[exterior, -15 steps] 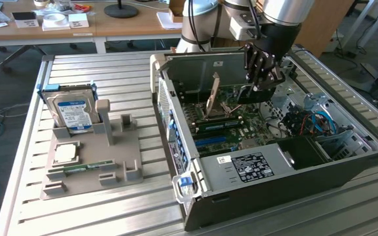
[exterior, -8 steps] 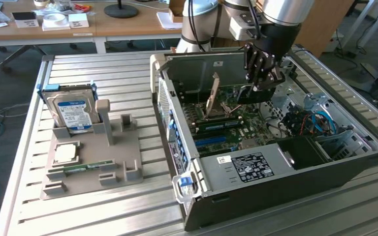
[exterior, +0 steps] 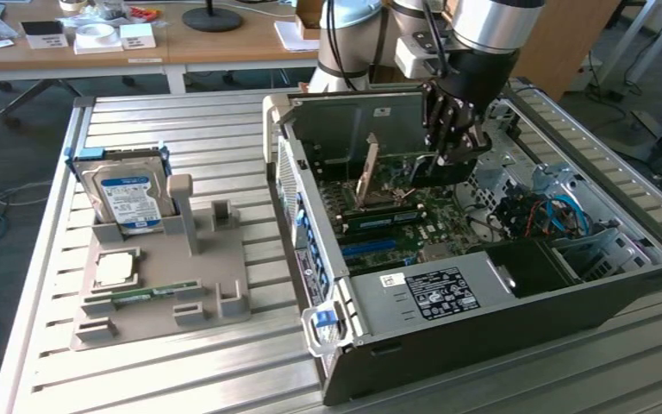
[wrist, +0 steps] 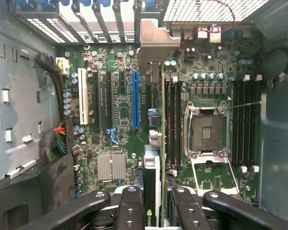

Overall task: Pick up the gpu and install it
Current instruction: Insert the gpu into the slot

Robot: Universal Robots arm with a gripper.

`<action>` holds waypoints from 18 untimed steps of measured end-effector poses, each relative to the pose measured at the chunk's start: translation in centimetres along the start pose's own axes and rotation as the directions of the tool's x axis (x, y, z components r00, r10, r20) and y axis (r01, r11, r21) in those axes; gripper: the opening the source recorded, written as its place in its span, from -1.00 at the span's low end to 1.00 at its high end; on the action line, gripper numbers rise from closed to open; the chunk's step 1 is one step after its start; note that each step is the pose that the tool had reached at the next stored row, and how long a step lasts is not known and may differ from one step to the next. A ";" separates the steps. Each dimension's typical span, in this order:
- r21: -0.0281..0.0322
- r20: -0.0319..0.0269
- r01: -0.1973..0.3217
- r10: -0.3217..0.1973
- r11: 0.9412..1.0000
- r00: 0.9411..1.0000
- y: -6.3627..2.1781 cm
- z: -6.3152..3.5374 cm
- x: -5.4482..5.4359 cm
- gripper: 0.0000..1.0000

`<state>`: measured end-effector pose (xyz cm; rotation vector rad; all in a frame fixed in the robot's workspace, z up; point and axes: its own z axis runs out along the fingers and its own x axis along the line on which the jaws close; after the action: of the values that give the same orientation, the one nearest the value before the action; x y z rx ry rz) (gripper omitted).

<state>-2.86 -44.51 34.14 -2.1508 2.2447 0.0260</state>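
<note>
The gpu point(exterior: 421, 169) stands on edge inside the open computer case point(exterior: 458, 345), low over the motherboard point(exterior: 423, 216). My gripper point(exterior: 452, 153) reaches down into the case from above and is shut on the card's end. In the wrist view the gpu point(wrist: 152, 177) runs edge-on between my two black fingers point(wrist: 129, 211). Its pale metal bracket point(wrist: 153, 43) points at the rear slot openings. The card lies between the long blue slot point(wrist: 135, 100) and the memory slots point(wrist: 175, 124). I cannot tell whether it is seated in a slot.
On a grey fixture point(exterior: 159, 285) beside the case, at the exterior view's left, are a blue-labelled hard drive point(exterior: 130, 198), a processor point(exterior: 116, 267) and a memory stick point(exterior: 147, 293). In the case are the power supply point(exterior: 458, 289), blue cables point(exterior: 561, 211) and the open processor socket point(wrist: 206, 132).
</note>
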 end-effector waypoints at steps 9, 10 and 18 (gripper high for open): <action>0.000 0.000 0.000 0.000 1.000 1.000 0.38 1.23 0.3 -0.47; 0.000 0.000 0.000 0.000 1.000 1.000 0.41 1.39 0.3 -0.47; 0.000 0.000 0.000 0.000 1.000 1.000 0.60 2.38 0.4 -0.47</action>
<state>-3.46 -44.78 31.74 -2.1508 2.2447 0.0260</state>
